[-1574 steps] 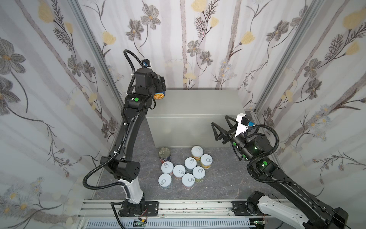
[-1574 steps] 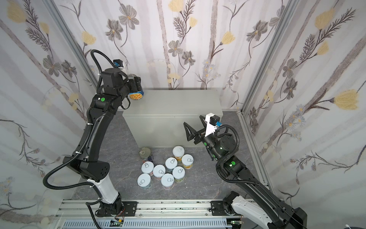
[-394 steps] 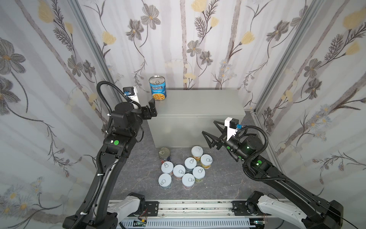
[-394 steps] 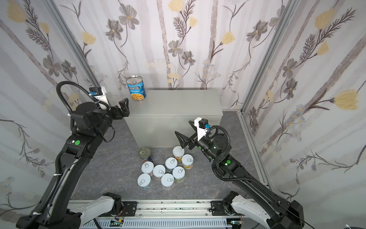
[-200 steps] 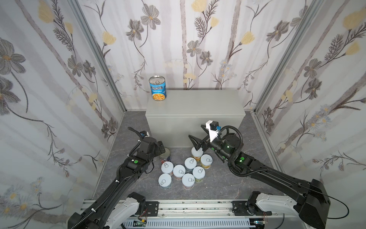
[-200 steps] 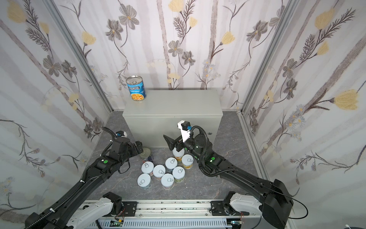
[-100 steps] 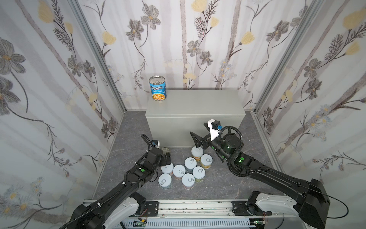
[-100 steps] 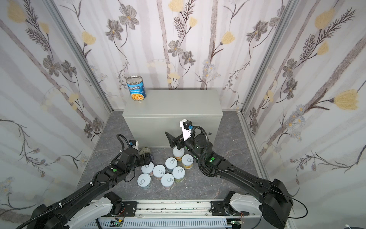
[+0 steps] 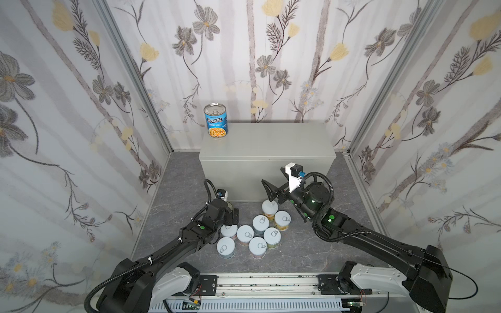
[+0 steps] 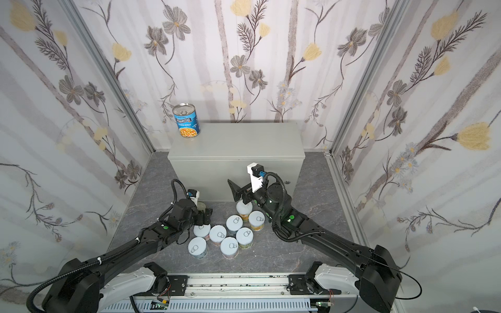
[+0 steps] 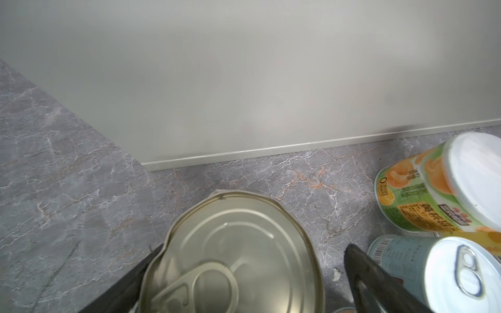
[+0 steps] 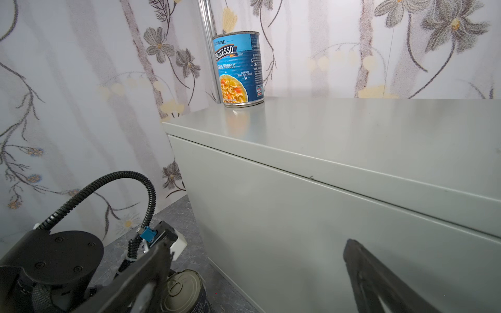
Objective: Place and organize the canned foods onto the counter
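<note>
Left tool dropped to the floor, jaws now spread wide around the steel-topped can; right tool hangs wide and empty by the bench front.

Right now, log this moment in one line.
left gripper: open around steel-topped can | right gripper: open, empty | blue soup can: upright on counter | pale-lidded cans: on floor
</note>
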Controlling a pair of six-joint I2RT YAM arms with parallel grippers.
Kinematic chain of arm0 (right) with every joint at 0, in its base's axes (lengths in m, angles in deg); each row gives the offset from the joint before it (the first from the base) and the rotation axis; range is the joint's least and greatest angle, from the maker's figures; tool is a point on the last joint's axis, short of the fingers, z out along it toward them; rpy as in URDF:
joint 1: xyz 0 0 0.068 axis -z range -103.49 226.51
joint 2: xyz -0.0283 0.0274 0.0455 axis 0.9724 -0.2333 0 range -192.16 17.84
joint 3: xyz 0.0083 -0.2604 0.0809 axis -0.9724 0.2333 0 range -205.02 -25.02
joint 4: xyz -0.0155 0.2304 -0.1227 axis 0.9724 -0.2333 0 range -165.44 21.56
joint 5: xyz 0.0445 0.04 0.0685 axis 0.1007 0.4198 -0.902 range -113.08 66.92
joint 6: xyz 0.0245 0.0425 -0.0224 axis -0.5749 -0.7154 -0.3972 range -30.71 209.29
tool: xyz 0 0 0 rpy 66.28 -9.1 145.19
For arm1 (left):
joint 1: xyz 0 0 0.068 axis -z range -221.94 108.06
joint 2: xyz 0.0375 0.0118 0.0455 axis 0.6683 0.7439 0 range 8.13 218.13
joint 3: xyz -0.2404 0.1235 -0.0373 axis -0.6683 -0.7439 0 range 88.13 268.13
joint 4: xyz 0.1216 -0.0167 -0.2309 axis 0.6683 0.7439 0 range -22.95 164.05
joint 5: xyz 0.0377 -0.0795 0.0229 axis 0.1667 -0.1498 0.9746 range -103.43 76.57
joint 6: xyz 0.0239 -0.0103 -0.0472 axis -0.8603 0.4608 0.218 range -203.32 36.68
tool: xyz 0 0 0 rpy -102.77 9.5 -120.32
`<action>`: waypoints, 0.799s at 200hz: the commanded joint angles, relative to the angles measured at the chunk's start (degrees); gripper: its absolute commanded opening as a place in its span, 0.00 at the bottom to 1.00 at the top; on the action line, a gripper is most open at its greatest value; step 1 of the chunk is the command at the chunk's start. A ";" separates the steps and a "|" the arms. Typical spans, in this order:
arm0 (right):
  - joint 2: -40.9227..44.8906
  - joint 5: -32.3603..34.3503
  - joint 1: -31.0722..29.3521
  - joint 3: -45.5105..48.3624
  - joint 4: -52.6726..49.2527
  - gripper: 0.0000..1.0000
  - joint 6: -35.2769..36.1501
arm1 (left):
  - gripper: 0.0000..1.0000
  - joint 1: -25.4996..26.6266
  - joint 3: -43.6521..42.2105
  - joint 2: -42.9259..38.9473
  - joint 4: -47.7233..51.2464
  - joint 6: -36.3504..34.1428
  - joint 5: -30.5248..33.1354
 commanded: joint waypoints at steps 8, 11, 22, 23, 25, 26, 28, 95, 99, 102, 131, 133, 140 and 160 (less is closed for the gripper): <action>-0.40 1.08 -0.04 -0.30 0.95 1.00 0.43 | 1.00 -0.12 -0.31 1.97 -3.97 -1.05 1.75; -0.47 1.08 -0.06 -0.31 0.98 1.00 0.42 | 1.00 -0.13 -0.49 2.14 -4.61 -1.05 1.77; -0.69 1.25 -0.04 -0.35 1.02 1.00 0.50 | 1.00 -0.23 -1.22 2.68 -6.73 -1.35 2.13; -0.74 1.30 -0.06 -0.34 1.05 1.00 0.51 | 1.00 -0.27 -1.22 2.71 -6.91 -1.38 2.16; -0.73 1.33 -0.07 -0.35 1.05 1.00 0.52 | 1.00 -0.38 -1.30 2.84 -7.26 -1.51 2.18; -0.76 1.34 -0.07 -0.34 1.07 1.00 0.52 | 1.00 -0.34 -1.34 2.88 -7.39 -1.54 2.19; -0.82 1.34 -0.07 -0.35 1.08 1.00 0.52 | 1.00 -0.34 -1.37 3.01 -7.67 -1.62 2.25; -0.97 3.00 -0.05 -0.17 0.69 1.00 1.16 | 0.99 -3.39 -4.92 7.37 -19.46 -2.37 -1.24; -0.90 3.14 -0.07 -0.22 0.67 1.00 1.25 | 0.99 -3.38 -5.13 7.48 -19.97 -2.49 -1.23; -0.90 3.18 -0.03 -0.12 0.66 1.00 1.35 | 0.99 -3.46 -5.28 7.51 -20.31 -2.58 -1.27; -0.70 3.79 -0.07 -0.02 0.13 1.00 2.10 | 0.96 -3.90 -5.47 8.48 -21.02 -3.69 -3.00; -0.70 3.87 -0.07 -0.01 0.16 1.00 2.10 | 0.96 -3.88 -5.48 8.52 -21.09 -3.69 -3.11; -0.65 3.97 0.01 0.00 0.03 1.00 2.19 | 0.95 -3.91 -5.46 8.71 -21.18 -3.71 -3.33; -0.68 4.04 -0.03 -0.05 0.05 1.00 2.28 | 0.92 -3.91 -5.47 9.22 -21.52 -3.07 -2.27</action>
